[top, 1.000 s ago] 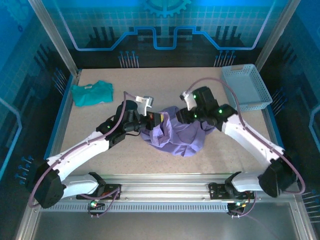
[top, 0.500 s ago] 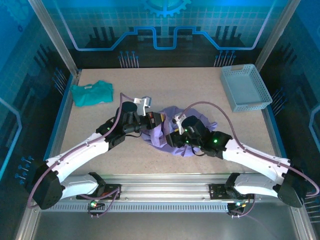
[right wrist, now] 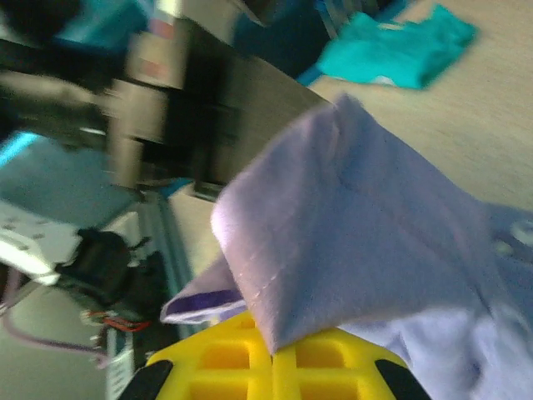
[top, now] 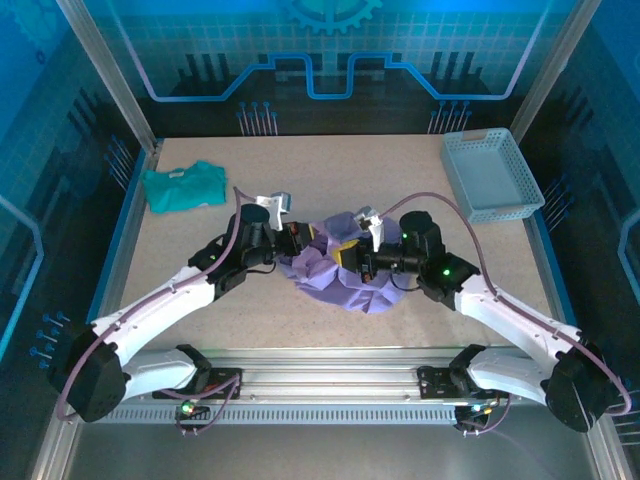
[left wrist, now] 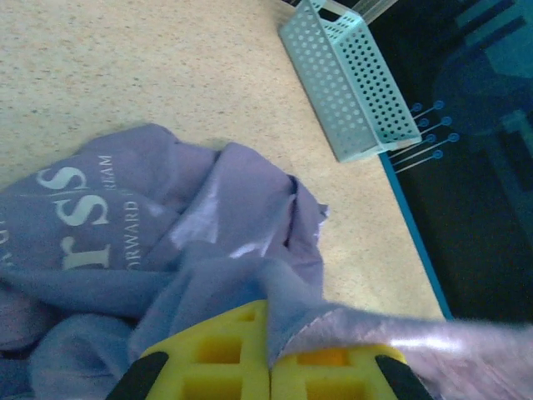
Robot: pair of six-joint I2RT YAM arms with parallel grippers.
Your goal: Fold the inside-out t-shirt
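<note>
Now, left gripper [top: 303,241] and right gripper [top: 348,252], fingers fully closed, each pinch cloth of the bunched t-shirt [top: 345,290] at mid-table. Step, as judged: opening out before folding. Next move calls for the left gripper to let go and grip again. Beyond: teal shirt [top: 183,187], basket [top: 492,176].

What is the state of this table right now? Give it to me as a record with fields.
garment: lavender t-shirt, bunched mid-table, white lettering showing
left gripper: shut on a fold of the lavender t-shirt
right gripper: shut on a stitched fold of the same shirt
other cloth: teal shirt, far left, apart
container: pale blue basket, far right corner
</note>
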